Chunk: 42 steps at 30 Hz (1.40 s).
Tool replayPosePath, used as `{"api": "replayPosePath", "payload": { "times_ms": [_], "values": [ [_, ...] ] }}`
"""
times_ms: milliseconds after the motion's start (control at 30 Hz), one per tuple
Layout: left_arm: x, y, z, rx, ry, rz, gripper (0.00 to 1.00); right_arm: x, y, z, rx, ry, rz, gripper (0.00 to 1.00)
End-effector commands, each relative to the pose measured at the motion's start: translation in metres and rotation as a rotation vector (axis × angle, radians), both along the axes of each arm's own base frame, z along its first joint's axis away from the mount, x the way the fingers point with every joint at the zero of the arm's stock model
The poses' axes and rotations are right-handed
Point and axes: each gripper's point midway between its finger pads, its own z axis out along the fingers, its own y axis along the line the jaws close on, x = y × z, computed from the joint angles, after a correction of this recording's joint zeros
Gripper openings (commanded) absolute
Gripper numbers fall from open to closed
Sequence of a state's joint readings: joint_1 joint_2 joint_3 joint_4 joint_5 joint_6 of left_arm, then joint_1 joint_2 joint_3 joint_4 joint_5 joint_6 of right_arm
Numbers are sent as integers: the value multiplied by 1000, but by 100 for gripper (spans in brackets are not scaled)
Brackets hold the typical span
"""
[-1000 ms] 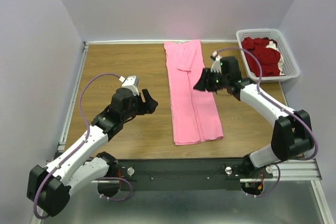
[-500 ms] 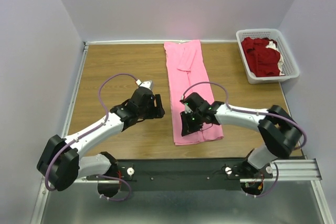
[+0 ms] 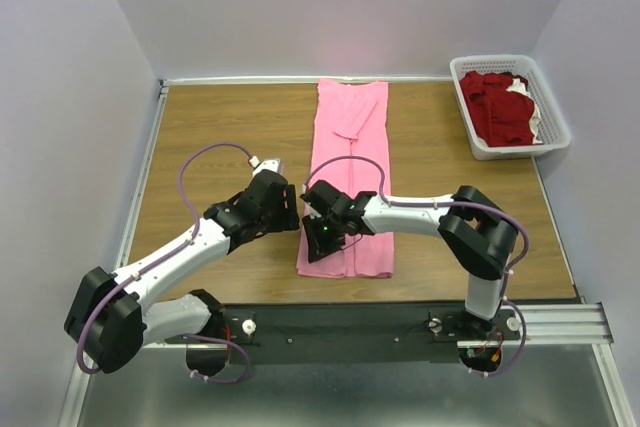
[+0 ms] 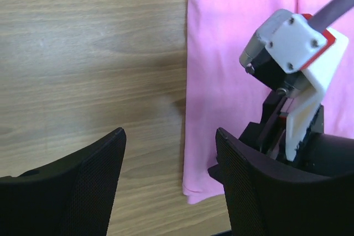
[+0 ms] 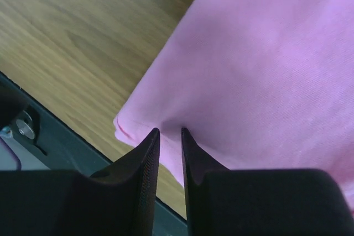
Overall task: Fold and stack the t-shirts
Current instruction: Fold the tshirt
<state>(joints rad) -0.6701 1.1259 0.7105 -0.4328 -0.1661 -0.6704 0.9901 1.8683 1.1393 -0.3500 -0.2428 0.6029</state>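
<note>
A bright pink t-shirt (image 3: 352,137), folded into a long strip, lies from the back edge to the near edge of the table. My right gripper (image 3: 320,241) is at the strip's near left corner. In the right wrist view its fingers (image 5: 169,131) are pinched on the pink cloth (image 5: 265,64). My left gripper (image 3: 291,211) is open just left of the strip. In the left wrist view it (image 4: 170,134) hovers over wood and the cloth's edge (image 4: 221,53). Several dark red t-shirts (image 3: 497,107) lie heaped in the basket.
The white lattice basket (image 3: 556,119) stands at the back right corner. The wooden table (image 3: 220,137) has a raised rail along its left and back edges. The right wrist housing (image 4: 293,53) is close beside my left fingers.
My right arm swung from the shirt's far right side to its near left corner and closed on it. The strip's near end slid left. My left gripper moved lower beside the shirt.
</note>
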Motion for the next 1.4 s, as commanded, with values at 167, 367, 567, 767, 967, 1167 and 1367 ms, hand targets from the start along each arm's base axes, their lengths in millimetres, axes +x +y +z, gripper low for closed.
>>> {"api": "replayPosePath", "payload": {
  "times_ms": [167, 367, 567, 767, 967, 1167, 1367],
  "values": [
    [-17, 10, -7, 28, 54, 12, 74, 28, -65, 34, -221, -239, -202, 44],
    [-23, -1, -4, 14, 69, -30, 74, 17, -117, 50, -277, -264, -291, 42],
    [-21, -5, 0, -2, 57, -41, 74, -25, -139, 31, -308, -104, -259, 38],
    [-22, -11, 0, -14, 65, -64, 73, -31, -139, 20, -326, -68, -245, 38],
    [-23, -13, 0, -20, 63, -78, 74, -36, -119, 9, -272, -5, -192, 34],
    [-26, -15, -6, -22, 77, -92, 74, -41, -115, -7, -282, 33, -155, 33],
    [-29, -19, -5, -26, 87, -113, 74, -47, -113, -7, -270, 65, -144, 33]
  ]
}}
